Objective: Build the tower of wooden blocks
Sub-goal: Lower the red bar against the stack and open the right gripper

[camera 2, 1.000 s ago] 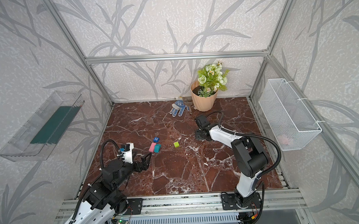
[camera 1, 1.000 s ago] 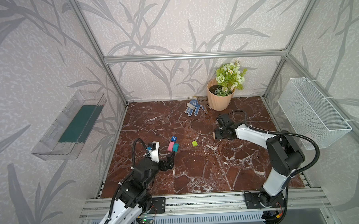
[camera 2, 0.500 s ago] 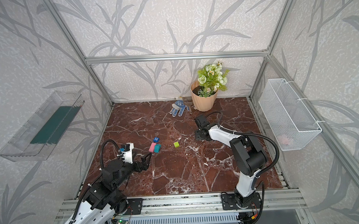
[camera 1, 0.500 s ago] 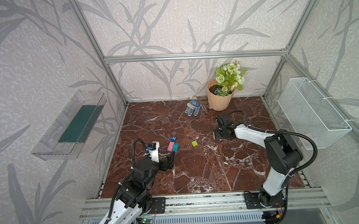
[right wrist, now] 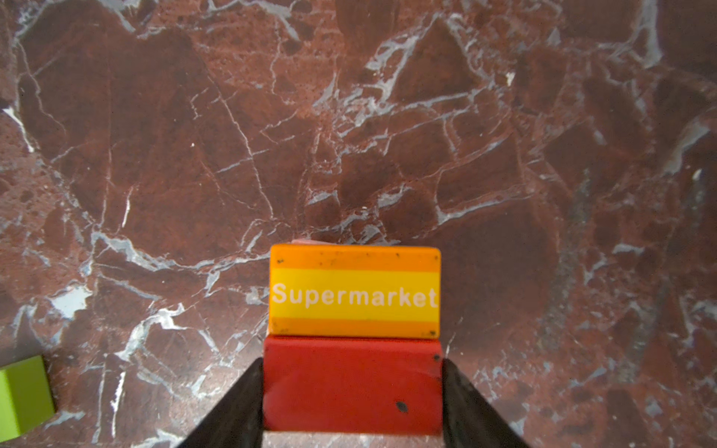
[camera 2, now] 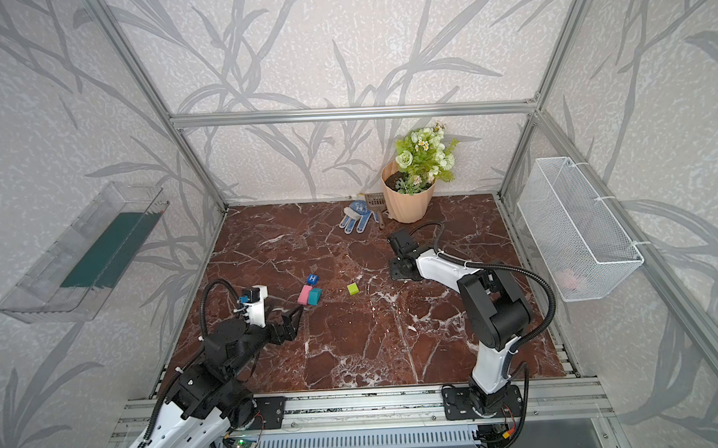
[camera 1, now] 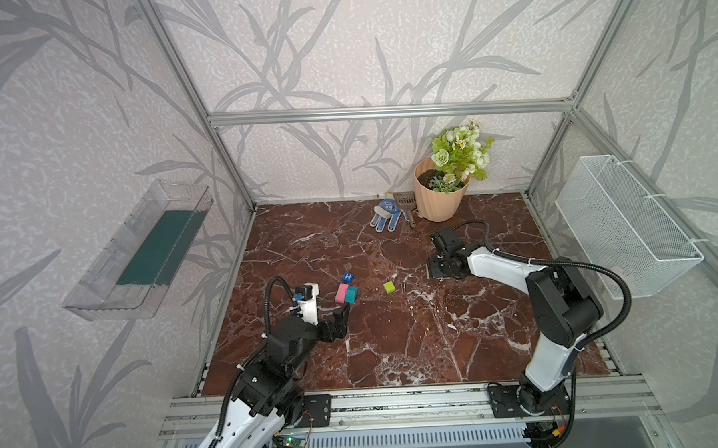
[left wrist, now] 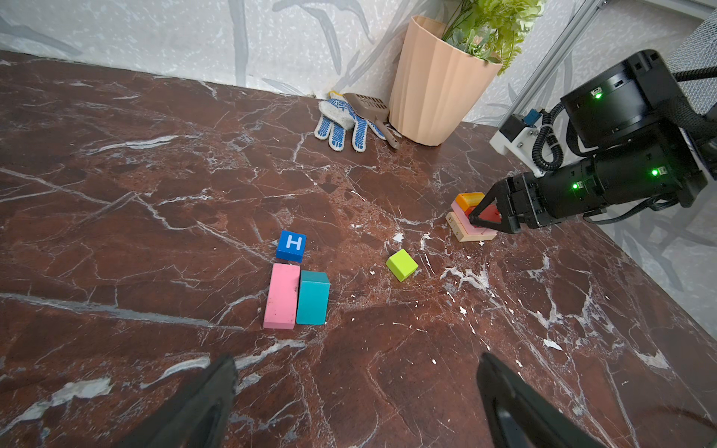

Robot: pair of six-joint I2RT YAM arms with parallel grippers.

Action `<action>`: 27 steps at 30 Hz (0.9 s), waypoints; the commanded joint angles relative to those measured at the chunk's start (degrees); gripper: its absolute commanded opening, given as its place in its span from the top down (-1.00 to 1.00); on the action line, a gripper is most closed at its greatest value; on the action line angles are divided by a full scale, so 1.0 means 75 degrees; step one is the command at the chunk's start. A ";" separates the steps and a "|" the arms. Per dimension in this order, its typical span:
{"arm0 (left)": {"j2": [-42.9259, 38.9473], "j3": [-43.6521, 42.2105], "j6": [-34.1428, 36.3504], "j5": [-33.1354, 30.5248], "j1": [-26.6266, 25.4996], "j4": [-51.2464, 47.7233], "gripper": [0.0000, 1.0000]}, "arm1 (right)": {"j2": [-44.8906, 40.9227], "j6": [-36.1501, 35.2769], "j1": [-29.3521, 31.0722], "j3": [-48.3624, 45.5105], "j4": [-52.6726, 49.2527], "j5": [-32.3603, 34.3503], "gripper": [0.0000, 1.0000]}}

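Right wrist view: the right hand (right wrist: 353,364) brackets the red block (right wrist: 352,391), a finger at each end; whether it presses cannot be told. An orange block (right wrist: 355,291) lettered "Supermarket" lies flush beside the red one, both topping the tower (left wrist: 461,229) of pink over tan slabs, right of the middle of the table (left wrist: 116,174). Bare marble surrounds it; the lime cube (left wrist: 402,264) sits near, the flowerpot (left wrist: 434,89) well apart. The left hand (left wrist: 355,362) hangs spread before the touching pink block (left wrist: 282,295) and teal block (left wrist: 312,296).
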 commanded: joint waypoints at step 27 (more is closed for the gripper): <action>-0.0076 -0.0078 -0.0034 0.0017 -0.0036 0.0025 -0.96 | -0.0763 -0.0858 -0.0516 0.0502 0.0407 -0.1193 -0.67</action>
